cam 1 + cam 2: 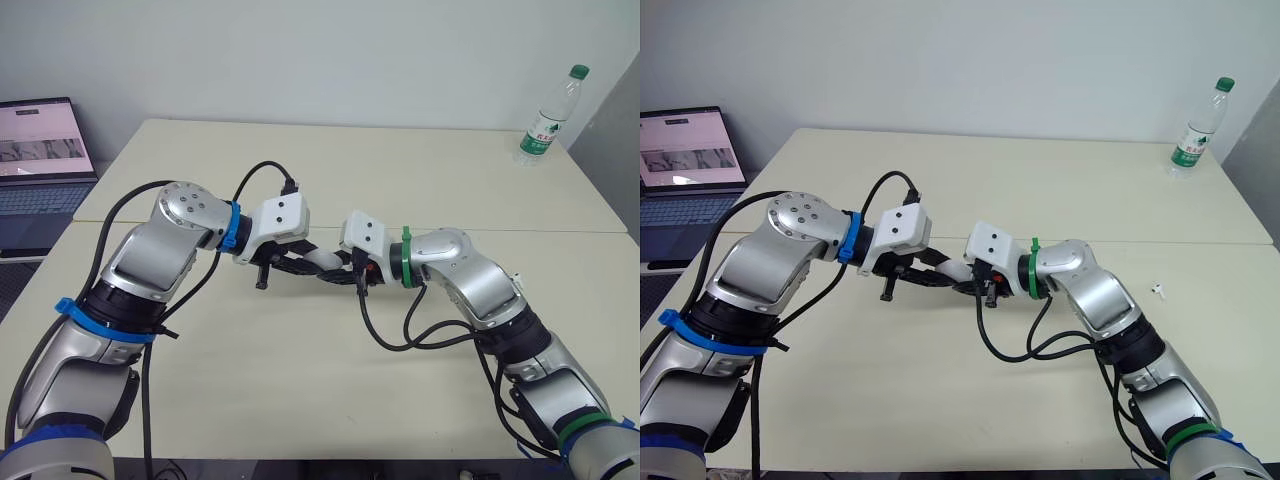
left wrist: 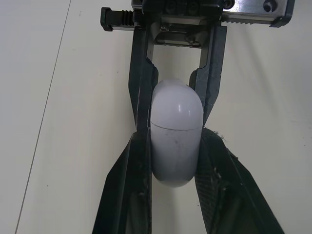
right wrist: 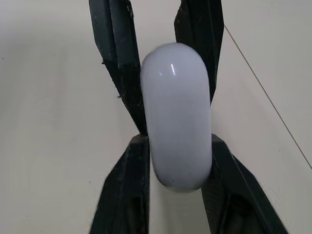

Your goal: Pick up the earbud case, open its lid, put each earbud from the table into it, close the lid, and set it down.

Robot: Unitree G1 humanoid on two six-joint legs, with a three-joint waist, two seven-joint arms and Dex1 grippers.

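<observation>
Contact on the earbud case point(image 2: 176, 122) comes from both ends. The left pincer point(image 2: 173, 146) pinches its long flanks, both black fingers pressed to the shell. The right pincer point(image 3: 178, 146) grips the same flanks from the opposite end, parted only to the case's width. The case is held between them above the middle of the surface point(image 1: 400, 170), lid shut, with a thin seam across the rounded shell. A small white object point(image 1: 1157, 290), too small to identify, lies beside the right forearm. A bottle point(image 1: 548, 116) stands at the far right corner, and a laptop point(image 1: 40, 160) sits open beyond the left edge.
</observation>
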